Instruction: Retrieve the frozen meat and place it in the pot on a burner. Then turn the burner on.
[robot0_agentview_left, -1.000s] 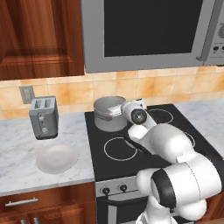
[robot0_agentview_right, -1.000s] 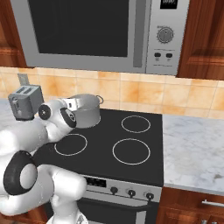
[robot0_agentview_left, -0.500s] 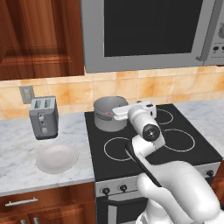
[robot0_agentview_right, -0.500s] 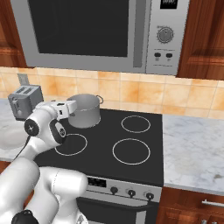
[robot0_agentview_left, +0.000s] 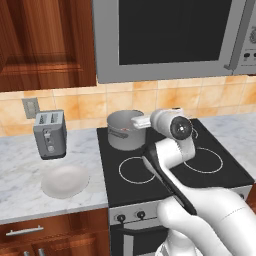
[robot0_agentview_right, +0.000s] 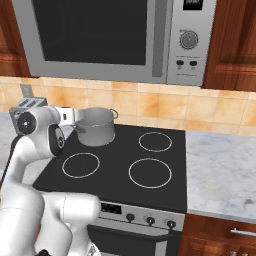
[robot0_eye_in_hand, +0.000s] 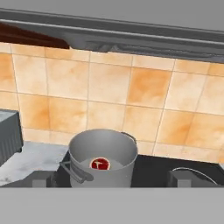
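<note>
One small round steak (robot0_eye_in_hand: 100, 164), red with a pale rim, lies on the bottom of the grey pot (robot0_eye_in_hand: 103, 158) in the hand view, while the left base view shows a small bit of it and the right base view shows the pot's outside wall and rim but not its contents. The pot stands on the stove's (robot0_agentview_right: 120, 165) rear left burner, and the gripper (robot0_agentview_left: 141, 121), jaws spread wide and empty, sits level beside its rim. The left base view also takes in a toaster (robot0_agentview_left: 50, 133) and a white plate (robot0_agentview_left: 65, 180) on the marble counter (robot0_agentview_left: 20, 170).

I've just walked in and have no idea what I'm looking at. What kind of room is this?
A kitchen, computer-rendered by the look of it. A black stove with ring burners carries a grey pot, a microwave hangs above, and a toaster stands on the marble counter.
</note>
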